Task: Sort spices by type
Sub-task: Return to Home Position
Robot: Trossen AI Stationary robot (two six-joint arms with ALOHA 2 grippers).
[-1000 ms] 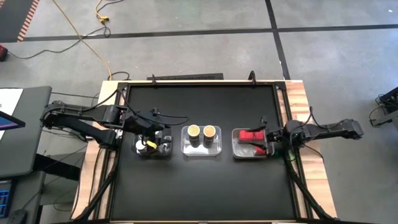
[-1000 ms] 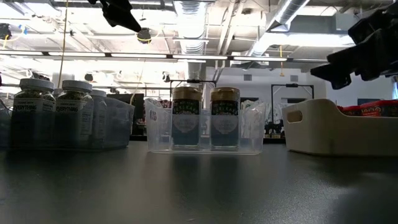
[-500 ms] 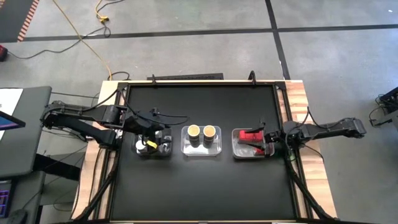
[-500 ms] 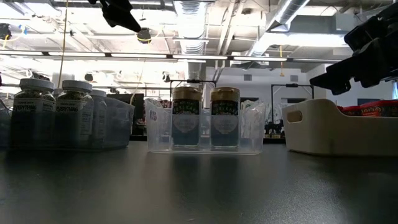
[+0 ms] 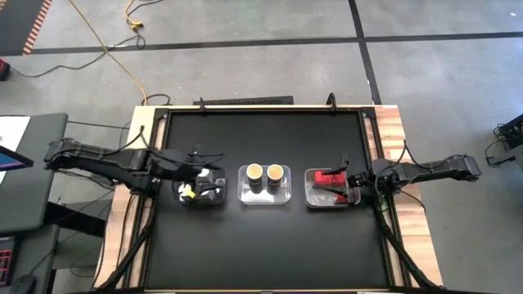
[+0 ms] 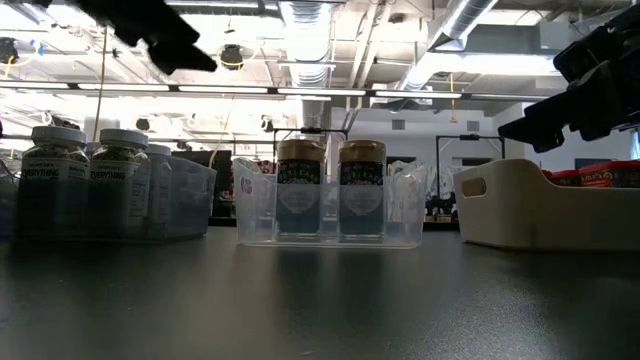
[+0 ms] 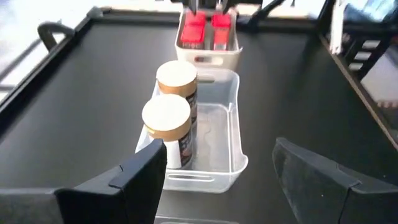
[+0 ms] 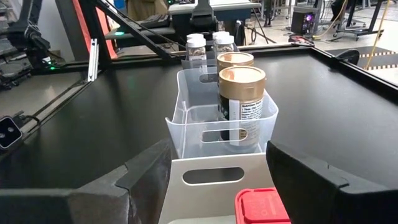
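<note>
- Broadly, the black table top [image 5: 261, 245] looks fully sorted: three containers sit in a row across the middle, one kind of spice in each.
- Arms: the left gripper [image 7: 219, 152] hangs over the leftmost container, fingers spread wide and holding nothing. The right gripper [image 8: 217, 165] sits at the outer end of the rightmost container, likewise wide and empty.
- Leftmost: a dark translucent bin [image 6: 190, 195] holds the clear jars with white caps [image 6: 55, 180], upright and packed close.
- Middle: a clear plastic tray [image 7: 233, 118] holds two jars with tan-orange round tops [image 7: 166, 118], upright and in a row along one long side. The other long side is bare.
- Rightmost: a white handled bin [image 8: 214, 177] has the small red rectangular packets [image 5: 329, 177] lying inside.
- Handling, jars: judged rigid, smooth-walled and fairly weighty if full. Glass or plastic, cannot tell. Best taken across the body just under the cap, on the label for bite; a pinch on the cap alone risks a swing.
- Handling, packets: judged light and flat-sided. Take them squarely across the narrow sides from above, since neighbours lie close.
</note>
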